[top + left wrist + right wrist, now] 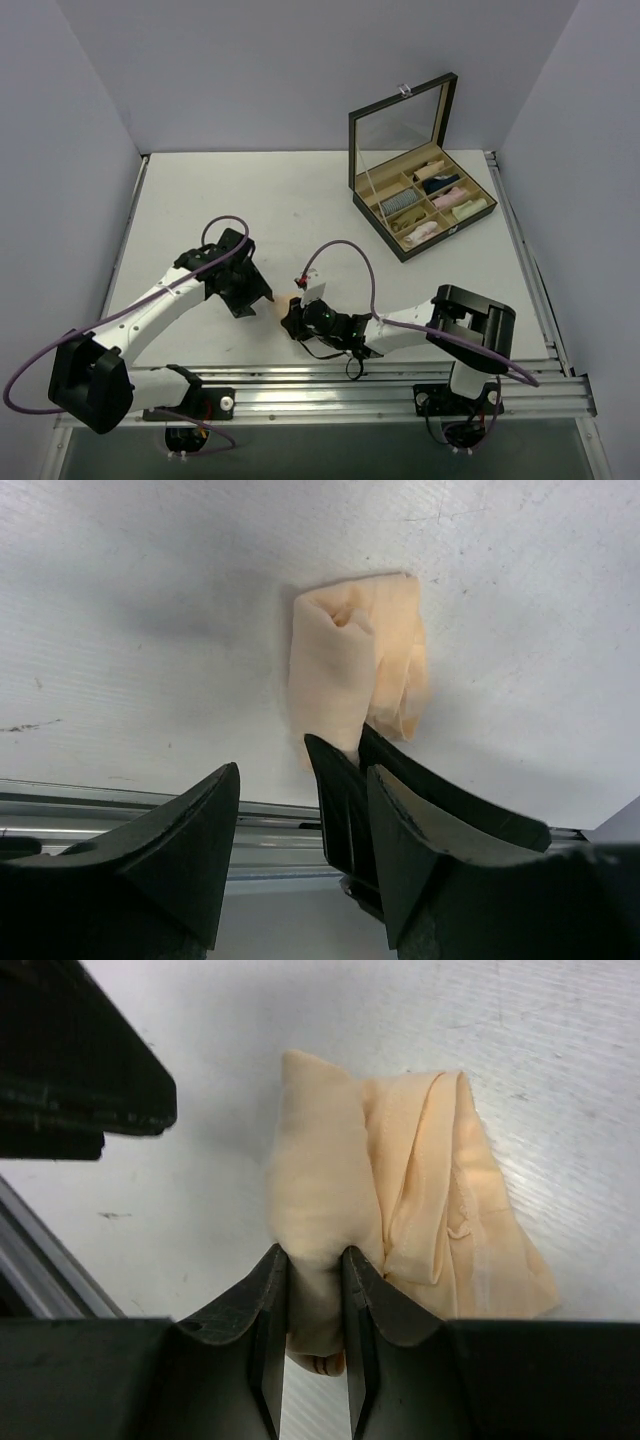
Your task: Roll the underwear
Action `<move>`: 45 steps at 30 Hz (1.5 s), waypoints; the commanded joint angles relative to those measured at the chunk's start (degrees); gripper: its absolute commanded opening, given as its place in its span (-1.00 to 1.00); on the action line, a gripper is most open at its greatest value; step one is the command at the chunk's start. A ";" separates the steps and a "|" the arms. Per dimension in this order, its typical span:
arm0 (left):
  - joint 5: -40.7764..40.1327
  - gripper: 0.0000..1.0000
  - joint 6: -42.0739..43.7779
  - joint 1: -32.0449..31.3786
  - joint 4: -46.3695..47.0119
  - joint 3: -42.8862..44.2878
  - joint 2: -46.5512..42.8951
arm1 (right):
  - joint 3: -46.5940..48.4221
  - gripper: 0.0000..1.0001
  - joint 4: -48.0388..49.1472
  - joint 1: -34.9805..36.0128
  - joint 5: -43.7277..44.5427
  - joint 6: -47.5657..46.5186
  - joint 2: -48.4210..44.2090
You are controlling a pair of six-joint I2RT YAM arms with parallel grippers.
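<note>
to roll this well i judge i should turn the pinched fold over the loose half in a tight, even wrap, with my free gripper pinning the flap so the cloth doesn't drag. the underwear (330, 1200) lies on the table (200, 200) by the middle of its near edge, half bunched. my right gripper (313, 1256) is nearly pressed together, pinching the thick rolled fold. my left gripper (303, 772) is spread wide, holds nothing, and hovers just beside the cloth.
</note>
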 commanded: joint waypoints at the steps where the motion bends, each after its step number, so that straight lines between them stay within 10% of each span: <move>1: -1.19 0.23 1.57 0.55 -2.34 -0.13 -0.14 | -5.37 -1.00 -7.08 -2.82 -16.35 3.32 8.06; 30: -3.29 0.25 6.85 -2.87 11.90 -4.09 13.48 | -15.31 -1.00 16.30 -10.47 -28.41 11.67 18.17; 33: -2.42 0.03 7.46 -3.57 13.66 -3.30 17.70 | -15.04 -1.00 16.22 -10.47 -28.93 11.32 18.44; 37: -3.99 -0.47 8.61 -5.86 10.43 -0.58 21.83 | -12.77 -0.67 7.46 -10.47 -26.22 9.75 14.76; 45: -7.86 -0.76 7.73 -10.78 3.92 2.50 24.03 | -0.91 -0.38 -22.95 -10.30 -10.94 0.35 -2.29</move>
